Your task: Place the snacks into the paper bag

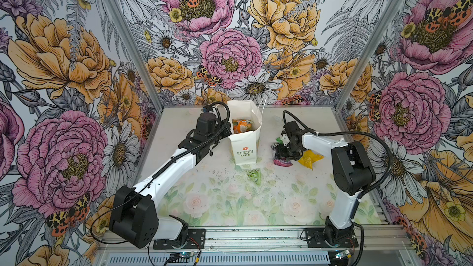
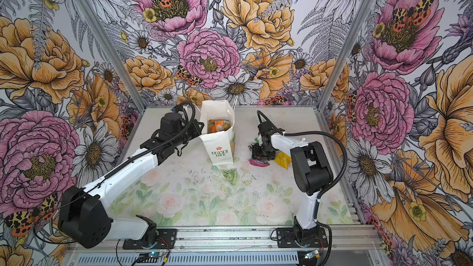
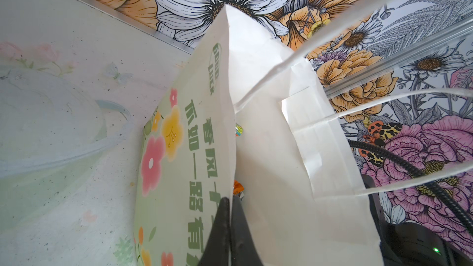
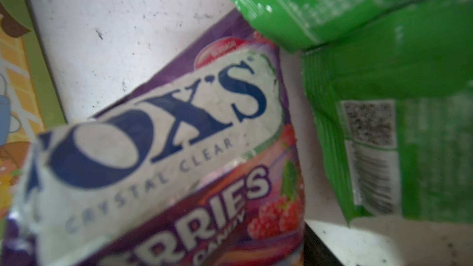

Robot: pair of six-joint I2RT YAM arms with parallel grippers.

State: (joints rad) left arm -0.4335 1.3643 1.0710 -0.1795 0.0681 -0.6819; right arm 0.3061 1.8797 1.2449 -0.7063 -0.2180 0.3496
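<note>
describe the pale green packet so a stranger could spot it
Find the white paper bag standing mid-table. Just in front of its LOVE LIFE side lies the small pale green packet. It sits alone, nearly blending into the leafy mat, while the other loose packets cluster by the right gripper.

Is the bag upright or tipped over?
Upright: the bag stands on its base, mouth open upward, an orange packet visible inside. The left tool pinches its wall.

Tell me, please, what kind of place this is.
Probably a robot lab booth: a left arm and a right arm bolted to a metal rail, flower-print walls close around a small table, and a paper bag staged on it.
</note>
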